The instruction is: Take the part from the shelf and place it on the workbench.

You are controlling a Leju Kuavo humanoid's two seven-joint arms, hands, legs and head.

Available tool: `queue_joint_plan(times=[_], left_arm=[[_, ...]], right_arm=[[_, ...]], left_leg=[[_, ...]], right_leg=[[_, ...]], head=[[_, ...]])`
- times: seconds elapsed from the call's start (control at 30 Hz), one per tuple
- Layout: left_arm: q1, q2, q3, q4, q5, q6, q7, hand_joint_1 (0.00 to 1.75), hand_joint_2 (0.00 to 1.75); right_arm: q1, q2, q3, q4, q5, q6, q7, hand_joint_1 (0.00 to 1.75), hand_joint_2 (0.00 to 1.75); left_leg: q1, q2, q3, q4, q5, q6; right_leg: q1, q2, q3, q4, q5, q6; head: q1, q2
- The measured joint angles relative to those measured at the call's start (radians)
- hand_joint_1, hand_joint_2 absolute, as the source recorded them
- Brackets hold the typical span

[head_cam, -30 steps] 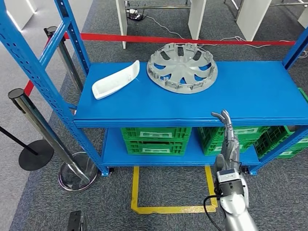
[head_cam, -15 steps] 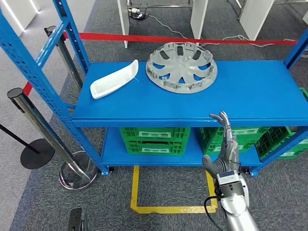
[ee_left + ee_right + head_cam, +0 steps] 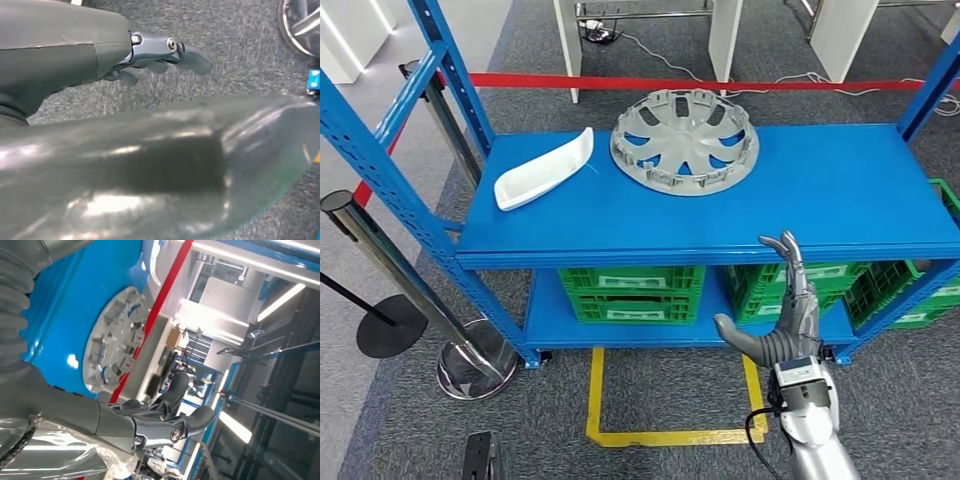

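The grey wheel cover [image 3: 684,140] is seen lying flat on the top board of the blue shelf [image 3: 803,195], toward the back and near the middle of the board, with its ribbed inner side turned up. A white curved part [image 3: 544,168] is laid on the same board, to the left of the wheel cover and apart from it. The right robot hand [image 3: 784,310] is raised in front of the shelf's front edge, above the level of the top board, with its fingers held upright and spread and its thumb stretched out to the left; nothing is held in it. The wheel cover is placed well beyond this robot hand, further back and to the left, and no contact is made. In the right wrist view the wheel cover [image 3: 113,342] is seen past the dark fingers [image 3: 177,427]. The left robot hand [image 3: 162,52] is shown in its wrist view over grey carpet, its fingers extended and nothing grasped. Green crates [image 3: 637,292] are stored on the lower board, and a red barrier tape [image 3: 660,82] is stretched behind the shelf.
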Motion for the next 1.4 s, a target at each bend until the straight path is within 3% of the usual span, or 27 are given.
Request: queue_joint_plan(times=[0.07, 0.13, 0.23, 0.3, 0.33, 0.43, 0.5, 0.57, 0.63, 0.67, 0.73, 0.77, 0.8, 0.83, 0.87, 0.93, 1.0, 1.07, 1.13, 1.2, 1.27, 1.3, 1.33, 1.4], left_arm=[[0.0, 0.0, -0.002, 0.001, 0.001, 0.0, -0.001, 0.0, 0.0], [-0.001, 0.0, -0.002, 0.001, 0.002, 0.0, -0.002, 0.0, 0.0], [-0.003, 0.0, -0.004, 0.002, 0.001, 0.0, -0.002, 0.0, 0.0], [-0.003, 0.0, -0.005, 0.003, 0.001, 0.0, -0.002, 0.0, 0.0], [-0.003, 0.0, -0.005, 0.004, 0.001, 0.0, -0.002, 0.0, 0.0], [-0.003, 0.0, -0.008, 0.005, 0.001, 0.0, -0.002, 0.0, 0.0], [-0.003, 0.0, -0.009, 0.006, 0.001, 0.0, -0.002, 0.0, 0.0], [-0.002, 0.0, -0.009, 0.006, 0.001, 0.0, -0.002, 0.0, 0.0], [-0.003, 0.0, -0.009, 0.007, 0.001, 0.0, -0.002, 0.0, 0.0], [-0.003, 0.0, -0.009, 0.007, 0.001, 0.0, -0.002, 0.0, 0.0], [-0.002, 0.0, -0.009, 0.007, 0.001, 0.0, -0.002, 0.0, 0.0], [-0.002, 0.0, -0.009, 0.007, 0.001, 0.0, -0.002, 0.0, 0.0], [-0.001, 0.0, -0.009, 0.007, 0.001, 0.0, -0.002, 0.0, 0.0], [-0.001, 0.001, -0.009, 0.007, 0.001, 0.0, -0.002, 0.0, 0.0], [-0.001, 0.001, -0.009, 0.007, 0.001, 0.0, -0.002, 0.0, 0.0], [-0.002, 0.001, -0.009, 0.008, 0.001, 0.0, -0.002, 0.0, 0.0], [-0.003, 0.002, -0.009, 0.008, 0.001, 0.0, -0.002, 0.0, 0.0], [-0.002, 0.002, -0.009, 0.008, 0.001, 0.0, -0.002, 0.0, 0.0], [-0.001, 0.002, -0.009, 0.008, 0.001, 0.0, -0.002, 0.0, 0.0], [-0.003, 0.001, -0.01, 0.008, 0.001, 0.0, -0.002, 0.0, 0.0], [-0.003, 0.001, -0.01, 0.008, 0.003, 0.0, -0.002, 0.0, 0.0], [-0.002, 0.001, -0.01, 0.008, 0.005, 0.0, -0.002, 0.0, 0.0], [-0.002, 0.001, -0.01, 0.009, 0.007, -0.001, -0.001, 0.0, 0.0], [-0.002, 0.001, -0.01, 0.01, 0.011, -0.002, -0.001, 0.0, 0.0]], right_arm=[[0.0, 0.0, 0.0, -0.002, -0.001, 0.001, 0.0, 0.0, 1.75], [-0.002, 0.0, 0.0, -0.005, -0.002, 0.002, 0.0, 0.0, 1.75], [-0.002, 0.0, 0.0, -0.006, -0.002, 0.001, 0.0, 0.0, 1.75], [0.002, 0.0, 0.0, -0.006, -0.003, 0.001, 0.0, 0.0, 1.75], [0.003, 0.0, 0.0, -0.006, -0.003, 0.001, 0.0, 0.0, 1.75], [0.001, 0.0, 0.0, -0.006, -0.003, 0.001, 0.0, 0.0, 1.75], [0.001, 0.0, 0.0, -0.006, -0.003, 0.001, 0.0, 0.0, 1.75], [0.003, 0.0, 0.0, -0.006, -0.004, 0.001, 0.0, 0.0, 1.75], [0.002, 0.0, -0.001, -0.006, -0.003, 0.002, 0.0, 0.0, 1.75], [0.002, 0.0, -0.001, -0.006, -0.003, 0.002, 0.0, 0.0, 1.75], [0.002, 0.0, -0.001, -0.006, -0.003, 0.002, 0.0, 0.0, 1.75], [0.003, 0.0, -0.001, -0.006, -0.003, 0.002, 0.0, 0.0, 1.75], [0.004, 0.0, -0.001, -0.006, -0.003, 0.002, 0.0, 0.0, 1.75], [0.004, 0.0, -0.001, -0.006, -0.003, 0.002, 0.0, 0.0, 1.75], [0.004, 0.0, -0.001, -0.006, -0.003, 0.002, 0.0, 0.0, 1.75], [0.003, 0.0, -0.001, -0.006, -0.003, 0.002, 0.0, 0.0, 1.75], [0.003, 0.0, -0.001, -0.006, -0.003, 0.002, 0.0, 0.0, 1.75], [0.003, 0.0, -0.001, -0.006, -0.003, 0.002, 0.0, 0.0, 1.75], [0.002, 0.0, -0.001, -0.007, -0.003, 0.002, 0.0, 0.0, 0.87], [0.002, 0.0, -0.001, -0.008, -0.003, 0.003, 0.001, 0.0, 0.0], [0.003, 0.0, -0.001, -0.007, -0.005, 0.009, 0.008, 0.0, 0.0], [0.004, 0.0, -0.001, -0.006, -0.006, 0.013, 0.011, 0.0, 0.0], [0.004, -0.001, -0.001, -0.004, -0.008, 0.017, 0.013, 0.0, 0.0], [0.001, -0.001, -0.001, 0.0, -0.01, 0.022, 0.013, 0.0, 0.0]], left_leg=[[0.001, 0.0, 0.003, -0.013, 0.009, 0.003], [0.007, 0.001, 0.01, -0.028, 0.018, 0.007], [0.009, 0.002, 0.013, -0.035, 0.021, 0.011], [0.009, 0.002, 0.013, -0.035, 0.021, 0.012], [0.009, 0.002, 0.014, -0.035, 0.02, 0.012], [0.007, 0.001, 0.013, -0.028, 0.016, 0.005], [0.003, 0.0, 0.009, -0.021, 0.015, -0.004], [0.003, 0.0, 0.007, -0.018, 0.016, -0.012], [0.005, 0.0, -0.001, 0.005, -0.006, -0.021], [0.006, 0.0, -0.016, 0.044, -0.032, -0.027], [0.01, 0.0, -0.071, 0.177, -0.103, -0.036], [0.011, 0.0, -0.096, 0.239, -0.127, -0.038], [0.012, 0.0, -0.108, 0.273, -0.134, -0.038], [0.012, 0.0, -0.101, 0.265, -0.119, -0.037], [0.012, 0.0, -0.076, 0.218, -0.088, -0.035], [0.011, 0.0, -0.005, 0.077, -0.025, -0.028], [0.008, 0.0, 0.03, -0.007, -0.006, -0.021], [0.006, -0.001, 0.03, -0.02, -0.009, -0.014], [0.009, 0.0, 0.03, -0.027, -0.002, -0.001], [0.011, 0.001, 0.03, -0.033, 0.001, 0.01], [0.01, 0.001, 0.029, -0.032, -0.001, 0.016], [0.008, 0.001, 0.029, -0.032, -0.002, 0.017], [0.008, 0.001, 0.03, -0.032, -0.003, 0.017], [0.007, 0.0, 0.036, -0.032, -0.007, 0.015]], right_leg=[[0.0, -0.001, -0.003, -0.002, -0.002, 0.01], [0.0, -0.001, -0.016, 0.024, -0.024, 0.02], [-0.002, -0.002, -0.1, 0.196, -0.109, 0.032], [-0.003, -0.002, -0.141, 0.272, -0.123, 0.037], [-0.003, -0.002, -0.135, 0.253, -0.1, 0.038], [-0.004, -0.005, -0.042, 0.058, -0.005, 0.035], [-0.003, -0.004, -0.009, -0.005, 0.01, 0.026], [-0.001, -0.003, -0.007, -0.008, 0.012, 0.014], [-0.004, -0.003, -0.006, -0.011, 0.016, 0.003], [-0.006, -0.004, -0.006, -0.013, 0.018, -0.002], [-0.005, -0.006, -0.007, -0.012, 0.019, -0.007], [-0.005, -0.006, -0.008, -0.012, 0.019, -0.007], [-0.005, -0.006, -0.009, -0.012, 0.02, -0.008], [-0.005, -0.006, -0.008, -0.011, 0.02, -0.008], [-0.005, -0.005, -0.007, -0.011, 0.02, -0.008], [-0.003, -0.004, -0.005, -0.01, 0.019, -0.006], [0.0, -0.003, -0.011, -0.009, 0.021, 0.001], [0.0, -0.003, -0.016, -0.011, 0.025, 0.013], [-0.002, -0.003, -0.026, 0.002, 0.013, 0.023], [-0.003, -0.003, -0.07, 0.09, -0.039, 0.03], [-0.003, -0.003, -0.137, 0.228, -0.095, 0.035], [-0.003, -0.003, -0.159, 0.271, -0.102, 0.037], [-0.003, -0.003, -0.163, 0.276, -0.09, 0.037], [-0.003, -0.004, -0.112, 0.17, -0.023, 0.033]], head=[[-0.001, 0.0], [0.001, 0.0], [0.005, 0.0], [0.004, 0.0], [0.005, 0.0], [0.005, 0.0], [0.003, 0.0], [0.002, 0.0], [0.0, 0.0], [-0.001, 0.0], [-0.005, 0.0], [-0.005, 0.0], [-0.005, 0.0], [-0.005, 0.0], [-0.005, 0.0], [-0.005, 0.0], [-0.004, 0.0], [-0.004, 0.0], [-0.003, 0.0], [-0.001, 0.0], [0.0, 0.0], [0.0, 0.0], [0.0, 0.0], [0.0, 0.0]])
